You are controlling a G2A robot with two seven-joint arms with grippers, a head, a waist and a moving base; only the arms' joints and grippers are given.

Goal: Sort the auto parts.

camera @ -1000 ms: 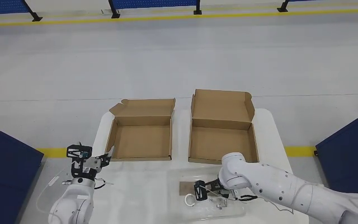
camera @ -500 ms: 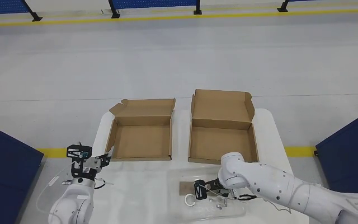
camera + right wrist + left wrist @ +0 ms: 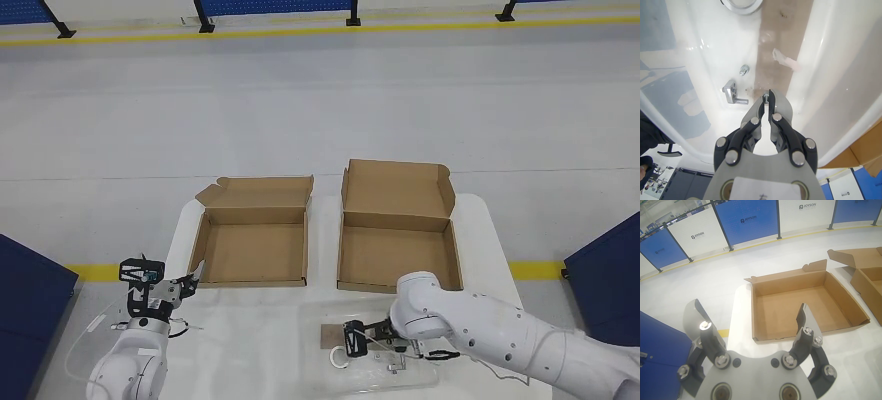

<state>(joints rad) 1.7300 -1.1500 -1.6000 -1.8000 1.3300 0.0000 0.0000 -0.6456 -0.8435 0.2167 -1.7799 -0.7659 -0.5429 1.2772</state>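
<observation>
Shiny metal screw point(image 3: 766, 97), glossy smooth plastic tray point(image 3: 829, 56).

1. My right pincer point(image 3: 767, 94), with a small bolt point(image 3: 766, 97) nipped between its tips, has slid a little to the left over the clear tray point(image 3: 425, 381) in the top view.
2. The move came in two small steps: a slight one first, then a larger one in the last half second.
3. Its black wrist housing point(image 3: 350, 337) now overlaps the edge of the brown strip point(image 3: 328, 332). A second ago it already lay over that strip.
4. The right arm point(image 3: 470, 328) has followed, its forearm swung slightly leftward.
5. From above, the ring point(image 3: 338, 361) shows less of its loop than before.
</observation>
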